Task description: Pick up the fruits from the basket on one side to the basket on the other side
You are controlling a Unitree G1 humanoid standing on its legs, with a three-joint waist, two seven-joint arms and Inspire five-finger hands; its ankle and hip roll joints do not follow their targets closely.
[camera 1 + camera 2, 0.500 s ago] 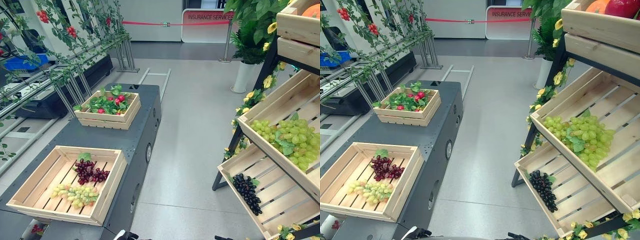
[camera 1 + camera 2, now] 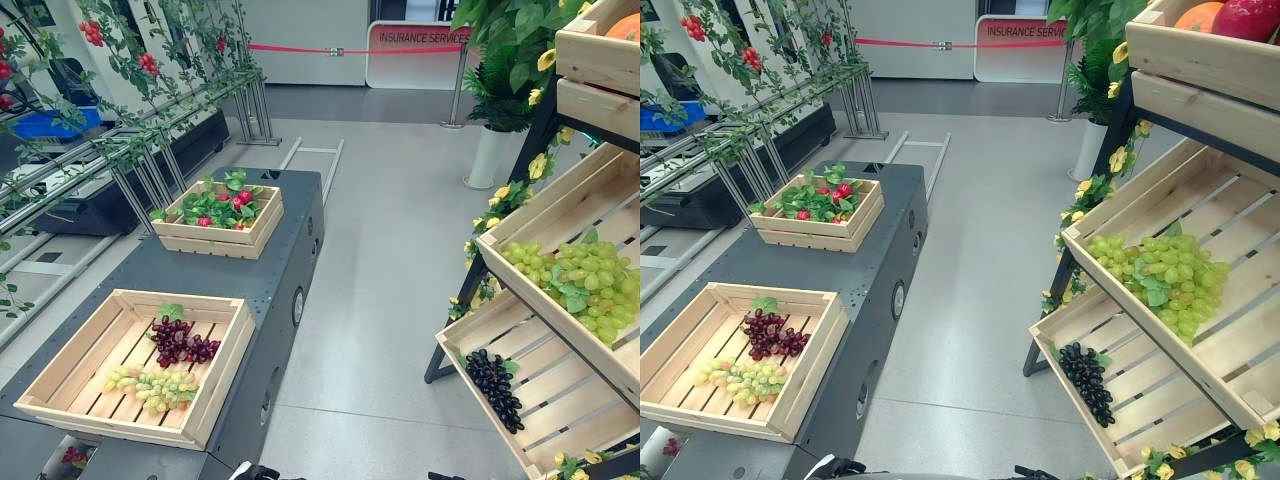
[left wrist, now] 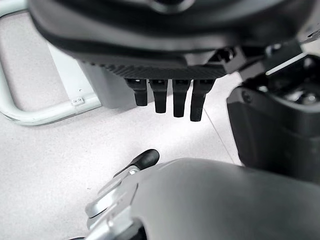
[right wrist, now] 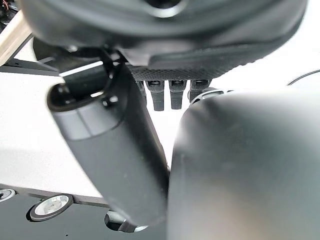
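Note:
On the dark cart (image 2: 270, 280) at my left stands a wooden crate (image 2: 225, 360) holding a purple grape bunch (image 2: 180, 343) and a green grape bunch (image 2: 150, 385). On the slanted shelf at my right, one crate (image 2: 535, 298) holds green grapes (image 2: 580, 280). The crate below it (image 2: 480, 318) holds a dark grape bunch (image 2: 495, 385). My left hand (image 3: 172, 97) hangs down over the floor, fingers straight, holding nothing. My right hand (image 4: 170, 95) also hangs with straight fingers and nothing in it.
A second crate (image 2: 215, 240) with red fruits and leaves sits farther back on the cart. A vine trellis (image 2: 130, 150) runs along the left. A potted plant (image 2: 488, 150) stands behind the shelf, whose top crate (image 2: 1200, 55) holds large fruit. Grey floor lies between cart and shelf.
The whole view has shifted slightly, so the camera moved a little. None of the fruit or crates has moved.

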